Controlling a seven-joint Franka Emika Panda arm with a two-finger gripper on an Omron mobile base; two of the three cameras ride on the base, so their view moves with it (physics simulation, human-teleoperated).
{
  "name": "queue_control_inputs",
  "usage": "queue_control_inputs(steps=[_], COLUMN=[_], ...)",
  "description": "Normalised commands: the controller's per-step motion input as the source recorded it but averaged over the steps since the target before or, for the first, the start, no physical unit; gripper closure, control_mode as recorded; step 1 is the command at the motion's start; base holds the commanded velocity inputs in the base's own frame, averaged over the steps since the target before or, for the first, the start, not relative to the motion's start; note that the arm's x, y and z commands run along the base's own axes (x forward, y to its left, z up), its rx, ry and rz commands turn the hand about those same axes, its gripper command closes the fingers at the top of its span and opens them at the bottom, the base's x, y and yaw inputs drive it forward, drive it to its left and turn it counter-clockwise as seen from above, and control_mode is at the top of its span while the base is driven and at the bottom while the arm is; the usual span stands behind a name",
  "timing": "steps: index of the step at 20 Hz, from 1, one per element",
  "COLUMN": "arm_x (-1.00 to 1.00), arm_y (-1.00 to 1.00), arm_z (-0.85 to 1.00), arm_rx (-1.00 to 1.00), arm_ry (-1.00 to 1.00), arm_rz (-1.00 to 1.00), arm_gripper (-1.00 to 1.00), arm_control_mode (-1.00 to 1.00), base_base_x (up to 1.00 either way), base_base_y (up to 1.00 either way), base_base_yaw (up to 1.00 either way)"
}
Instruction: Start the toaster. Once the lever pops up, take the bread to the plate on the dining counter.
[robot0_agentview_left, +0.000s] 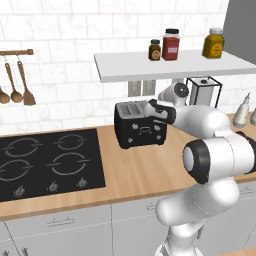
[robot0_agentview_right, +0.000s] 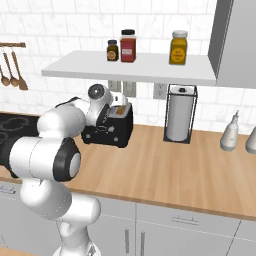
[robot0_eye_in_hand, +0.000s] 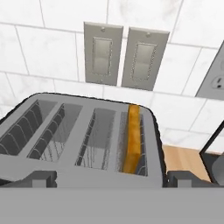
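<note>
The white arm rises from the lower right of the left base view, bends at a bulky dark-banded elbow and reaches back toward the wall, so that the gripper (robot0_agentview_left: 159, 111) hangs at the toaster's (robot0_agentview_left: 140, 125) right top edge, near the middle of the frame. In the right base view the same reach runs from lower left up to the toaster (robot0_agentview_right: 111, 125) at centre left, with the hand over its near end.

In the hand view the two dark finger tips sit far apart at the bottom corners, one at the left and one at the right, with the whole toaster top (robot0_eye_in_hand: 83, 135) between them; the jaws are spread wide and hold nothing.

From left to right in the left base view: wooden spoons (robot0_agentview_left: 16, 82) hang on a rail at the upper left, and a glossy black hob (robot0_agentview_left: 50, 162) is set into the wood-grain counter (robot0_agentview_left: 135, 170). The toaster is a black box with rounded corners. On top it is matt grey, with slots lined in thin wire grids. The bread (robot0_eye_in_hand: 132, 139), a thin slice with a tan-brown crust, stands on edge in the rightmost slot. Behind it, two grey switch plates (robot0_eye_in_hand: 124, 57) sit on white marbled tile.
</note>
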Motion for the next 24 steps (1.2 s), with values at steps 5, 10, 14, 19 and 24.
queue_control_inputs(steps=[5,10,14,19,24], arm_x=[0.10,0.00,0.02,0.17,0.01], arm_y=[-0.09,-0.01,-0.10,-0.16,0.02], arm_z=[0.00,-0.09,-0.05,0.00,-0.15], arm_rx=[0.09,0.09,0.02,0.00,0.00], arm_ry=[0.00,0.00,0.00,0.05,0.05], arm_rz=[-0.05,-0.03,0.00,0.00,0.00], arm_gripper=[-1.00,-1.00,-1.00,-1.00,-1.00], arm_control_mode=[-1.00,-1.00,-1.00,-1.00,-1.00], base_base_x=[0.00,0.00,0.00,0.00,0.00], base_base_y=[0.00,0.00,0.00,0.00,0.00], base_base_yaw=[0.00,0.00,0.00,0.00,0.00])
